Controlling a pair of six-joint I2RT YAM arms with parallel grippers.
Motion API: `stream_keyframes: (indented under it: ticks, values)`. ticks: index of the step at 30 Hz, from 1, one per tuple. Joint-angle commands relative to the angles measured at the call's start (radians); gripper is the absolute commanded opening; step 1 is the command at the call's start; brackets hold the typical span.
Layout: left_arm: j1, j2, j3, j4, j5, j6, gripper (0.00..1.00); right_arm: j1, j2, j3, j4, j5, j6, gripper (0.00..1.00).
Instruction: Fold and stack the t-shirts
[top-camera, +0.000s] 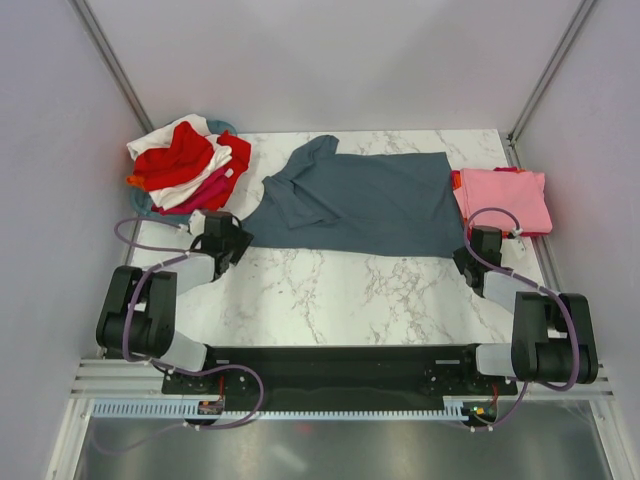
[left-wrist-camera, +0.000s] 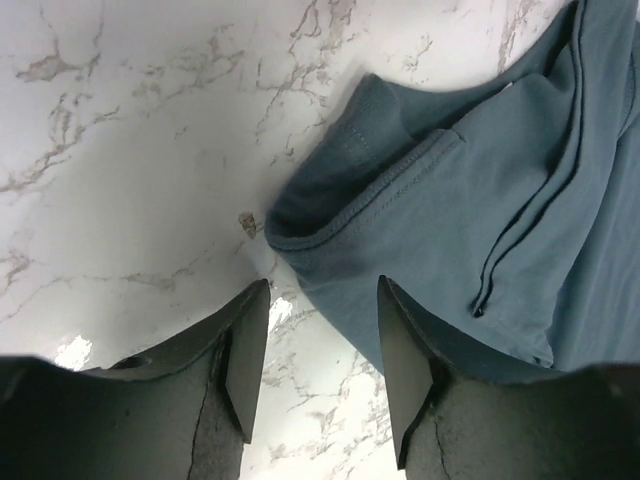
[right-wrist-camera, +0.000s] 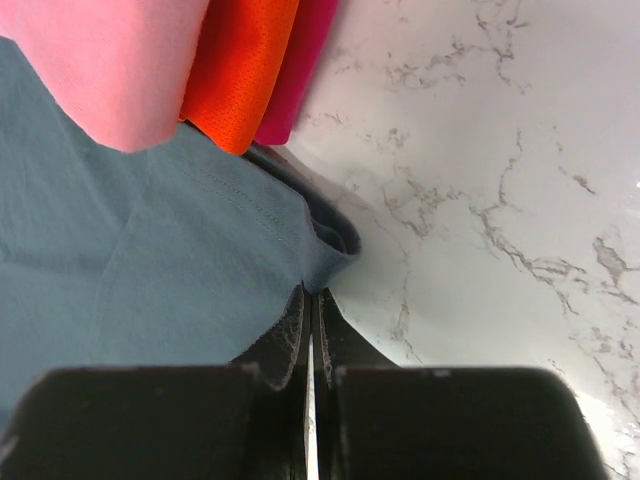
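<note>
At the far left, locate the loose pile of t-shirts (top-camera: 185, 165), crumpled red, white and magenta cotton heaped over the round teal basket (top-camera: 143, 207). Just near of it, the left gripper (top-camera: 232, 240) sits low over the white, grey-veined marble table (top-camera: 330, 295). Refer to the left wrist view: the left gripper (left-wrist-camera: 320, 290) is open, its two dark wedge-shaped fingers (left-wrist-camera: 240, 370) spread with bare marble between them. The slate blue-grey t-shirt (left-wrist-camera: 480, 200) begins just beyond that gap and to its right; a rolled, stitched hem curls there, and the right-hand finger overlaps the fabric edge. You cannot tell whether it touches the cloth. In the top view, the slate blue-grey t-shirt (top-camera: 360, 205) lies spread flat across the middle of the table, collar to the left, hem edge to the right, soft and lightly wrinkled. The top view does not resolve either finger pair; use the wrist views for that. At the shirt's near right corner, the right gripper (top-camera: 470, 255) meets the fabric. In the right wrist view, the right gripper (right-wrist-camera: 308, 300) is closed, its fingers (right-wrist-camera: 285, 345) pressed together on the corner of the slate blue-grey t-shirt (right-wrist-camera: 130, 260). At the far right, the folded stack (top-camera: 503, 198) shows pink on top. Only the right wrist view separates its layers: pink t-shirt (right-wrist-camera: 110, 60), orange-red t-shirt (right-wrist-camera: 245, 60) with a fine mesh weave, magenta t-shirt (right-wrist-camera: 305, 50), overlapping the blue-grey shirt's edge.
</note>
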Motion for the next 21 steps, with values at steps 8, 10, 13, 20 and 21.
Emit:
stream_keyframes:
  ticks: [8,10,13,20,21]
  values:
    - [0.006,0.061,0.027,0.039,-0.148,-0.048,0.32,-0.004,-0.033,0.026,-0.033,-0.030,-0.004,0.00]
    - [0.007,0.069,0.040,0.025,-0.161,-0.040,0.11,-0.004,-0.044,0.025,-0.038,-0.027,-0.002,0.00]
    - [0.010,0.080,0.073,-0.010,-0.185,-0.020,0.02,-0.004,-0.053,0.025,-0.044,-0.030,-0.002,0.00]
    - [0.023,0.031,0.144,-0.121,-0.182,-0.020,0.02,-0.004,-0.085,0.032,-0.082,-0.021,0.003,0.00]
    - [0.023,0.023,0.149,-0.130,-0.181,-0.022,0.02,-0.004,-0.097,0.037,-0.090,-0.015,0.003,0.00]
